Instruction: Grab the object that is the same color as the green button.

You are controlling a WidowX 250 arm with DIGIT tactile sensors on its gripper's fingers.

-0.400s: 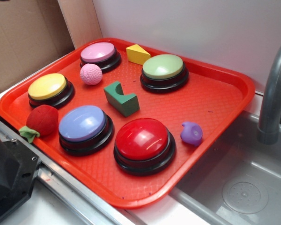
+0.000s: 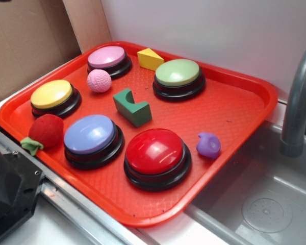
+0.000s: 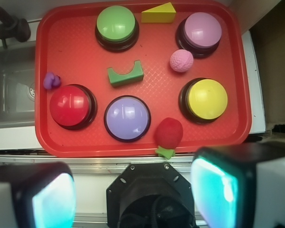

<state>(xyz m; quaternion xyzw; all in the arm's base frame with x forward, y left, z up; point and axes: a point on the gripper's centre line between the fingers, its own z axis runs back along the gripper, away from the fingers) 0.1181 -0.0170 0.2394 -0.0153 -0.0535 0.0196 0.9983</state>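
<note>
- The green block (image 2: pixel 131 107) lies in the middle of the red tray (image 2: pixel 234 109), between the green button (image 2: pixel 178 73) and the blue button (image 2: pixel 90 134), touching neither
- The gripper (image 3: pixel 133 192) hangs wide open and empty above the tray's near edge, well apart from the block

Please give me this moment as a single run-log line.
phase: pre-approach | gripper: open, above tray's near edge | target: green block untouched, mid-tray | reference: green button | contact: none
</note>
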